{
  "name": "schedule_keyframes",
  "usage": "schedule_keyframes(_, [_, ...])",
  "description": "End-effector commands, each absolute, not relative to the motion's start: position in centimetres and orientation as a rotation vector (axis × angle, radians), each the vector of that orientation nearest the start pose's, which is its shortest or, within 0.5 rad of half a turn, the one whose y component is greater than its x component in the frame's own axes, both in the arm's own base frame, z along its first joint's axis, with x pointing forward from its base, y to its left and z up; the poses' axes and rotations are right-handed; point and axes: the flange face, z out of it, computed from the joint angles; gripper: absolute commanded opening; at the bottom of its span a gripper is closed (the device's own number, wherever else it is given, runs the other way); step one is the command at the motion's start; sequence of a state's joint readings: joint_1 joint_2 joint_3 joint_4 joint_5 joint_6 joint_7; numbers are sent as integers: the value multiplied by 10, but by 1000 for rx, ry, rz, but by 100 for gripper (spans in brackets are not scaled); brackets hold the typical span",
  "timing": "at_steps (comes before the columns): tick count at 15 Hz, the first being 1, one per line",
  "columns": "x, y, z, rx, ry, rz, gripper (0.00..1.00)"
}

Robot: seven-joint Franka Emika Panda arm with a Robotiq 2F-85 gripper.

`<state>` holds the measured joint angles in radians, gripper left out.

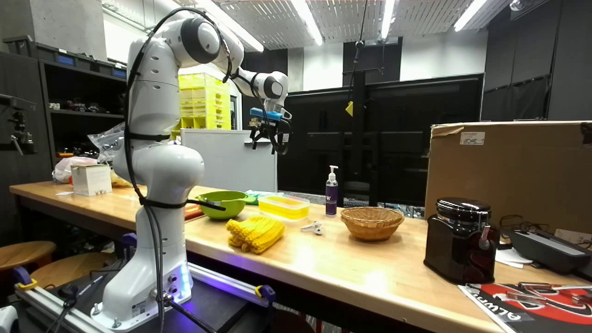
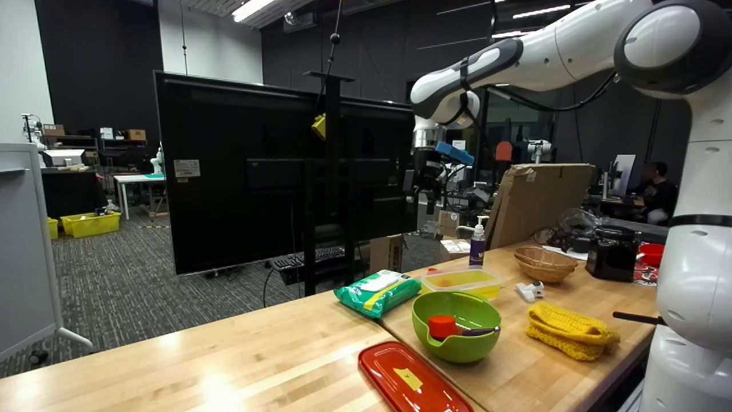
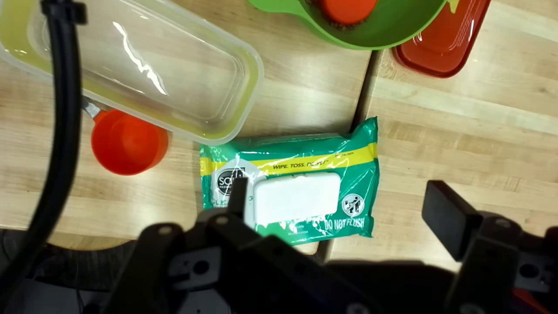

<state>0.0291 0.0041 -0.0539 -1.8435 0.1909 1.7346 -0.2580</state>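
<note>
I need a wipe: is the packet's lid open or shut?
Shut: the white lid lies flat over the green wipes packet in the wrist view.

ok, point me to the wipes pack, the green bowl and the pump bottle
Wipes pack (image 3: 296,198): in the wrist view, on its white lid.
Green bowl (image 2: 464,349): in an exterior view, on its outer wall.
Pump bottle (image 1: 331,202): in an exterior view, on its purple body.

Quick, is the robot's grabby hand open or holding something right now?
Gripper: open, holding nothing; the green wipes pack lies lower, untouched.
</note>
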Motion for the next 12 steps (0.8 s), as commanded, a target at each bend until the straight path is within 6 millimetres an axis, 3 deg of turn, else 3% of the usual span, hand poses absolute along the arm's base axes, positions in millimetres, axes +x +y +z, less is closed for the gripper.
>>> schedule_keyframes(1, [555,4,496,-2937,-259,154,100])
schedule_keyframes(4, [559,3,475,-2967,-365,216,100])
schedule_keyframes(7, [569,1,454,-2970,-631,255,100])
schedule_keyframes(12, [587,2,435,-2926,-1026,140,100])
